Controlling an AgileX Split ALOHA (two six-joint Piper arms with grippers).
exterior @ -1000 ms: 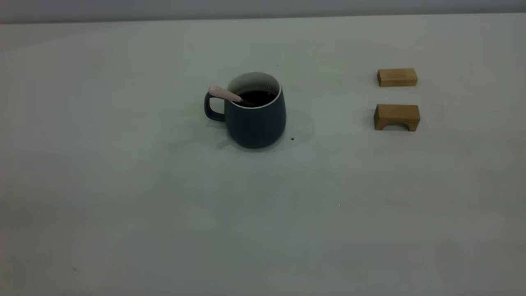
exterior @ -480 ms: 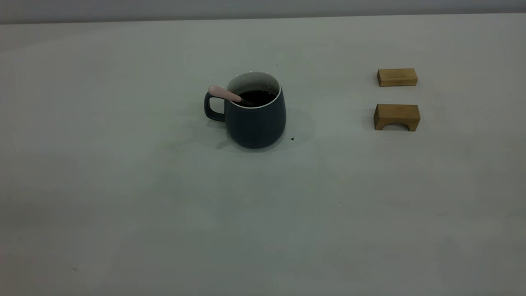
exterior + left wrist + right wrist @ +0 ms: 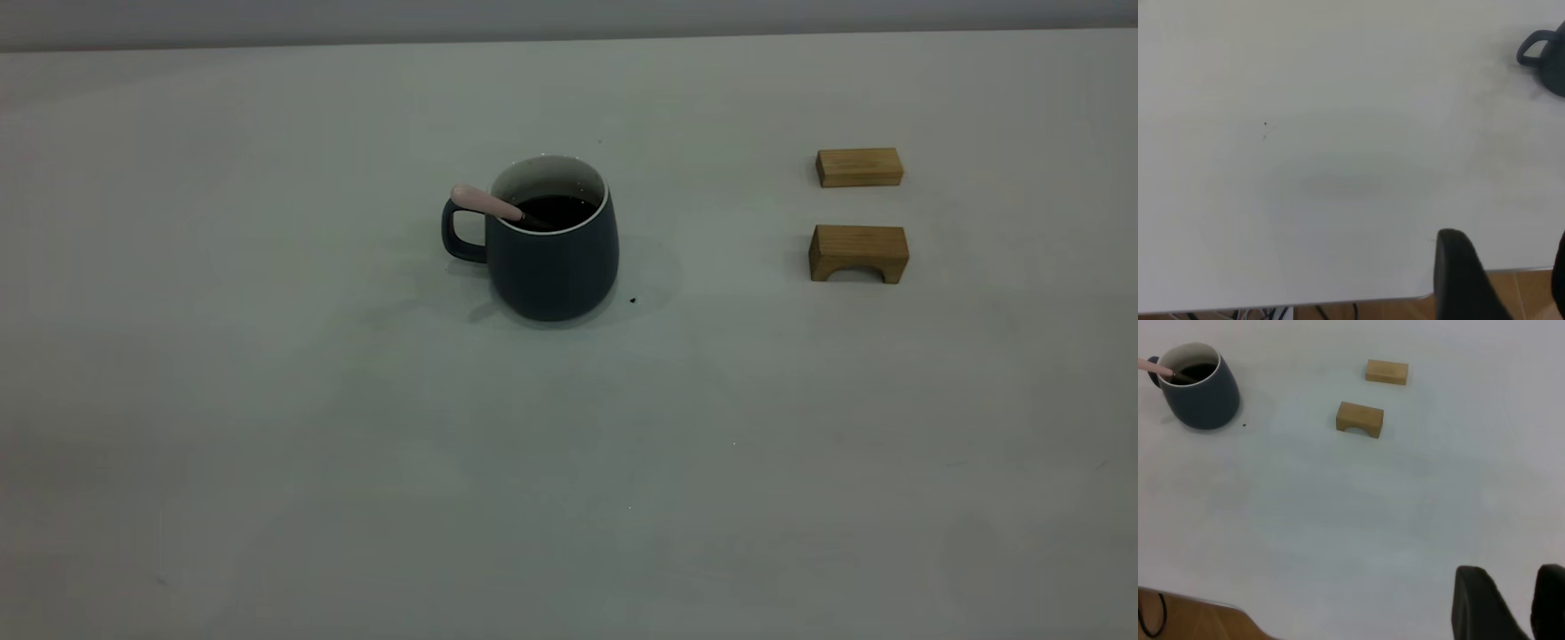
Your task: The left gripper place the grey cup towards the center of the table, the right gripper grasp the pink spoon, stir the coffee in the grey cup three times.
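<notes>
Black left gripper (image 3: 1501, 280) and right gripper (image 3: 1511, 603) hang apart from grey cup (image 3: 553, 251).

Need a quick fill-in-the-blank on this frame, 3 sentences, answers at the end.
1. The pink spoon rests with its bowl end inside the ____.
2. The grey cup's handle points away from the two wooden ____.
3. The liquid in the cup is dark ____.

Missing words: grey cup; blocks; coffee
</notes>
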